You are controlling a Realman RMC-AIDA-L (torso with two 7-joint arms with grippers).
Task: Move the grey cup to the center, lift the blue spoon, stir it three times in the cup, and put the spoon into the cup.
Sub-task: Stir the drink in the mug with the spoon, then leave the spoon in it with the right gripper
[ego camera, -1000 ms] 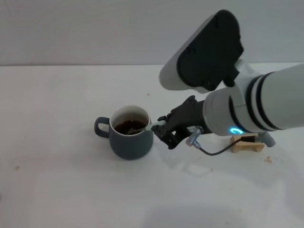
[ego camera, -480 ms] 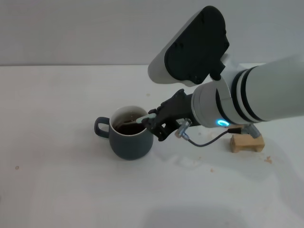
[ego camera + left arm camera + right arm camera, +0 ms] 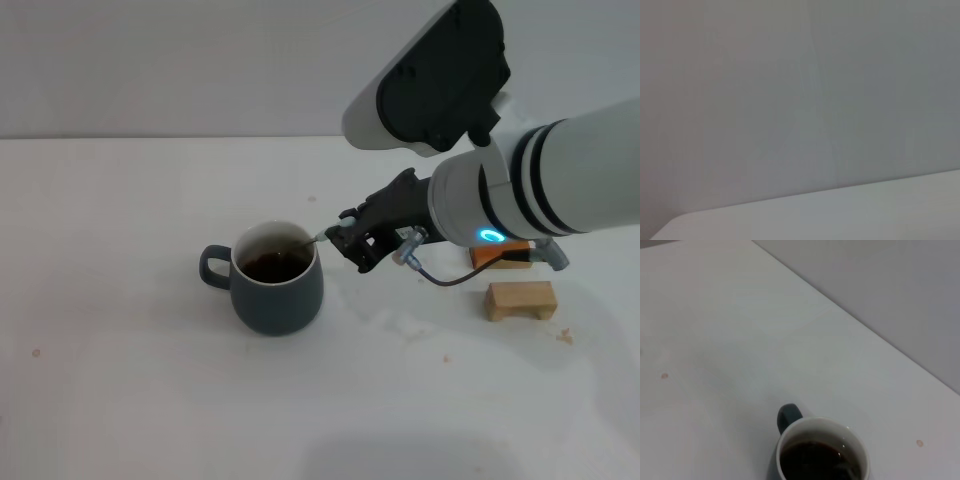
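The grey cup [image 3: 276,285] stands on the white table near the middle, handle pointing left, dark brown liquid inside. It also shows in the right wrist view [image 3: 820,455]. My right gripper [image 3: 345,238] is just right of the cup's rim, shut on the blue spoon [image 3: 322,238]. The spoon slants down over the rim, its bowl dipped in the liquid [image 3: 846,471]. The left gripper is out of view; its wrist view shows only a wall and a table edge.
A small wooden block [image 3: 520,299] lies on the table right of the cup, below my right arm. An orange piece [image 3: 497,253] shows under the forearm. A cable [image 3: 445,279] hangs from the wrist.
My right gripper with the spoon has swung from the cup's near right side toward the far right of the rim at about the same height. The cup has stayed in place.
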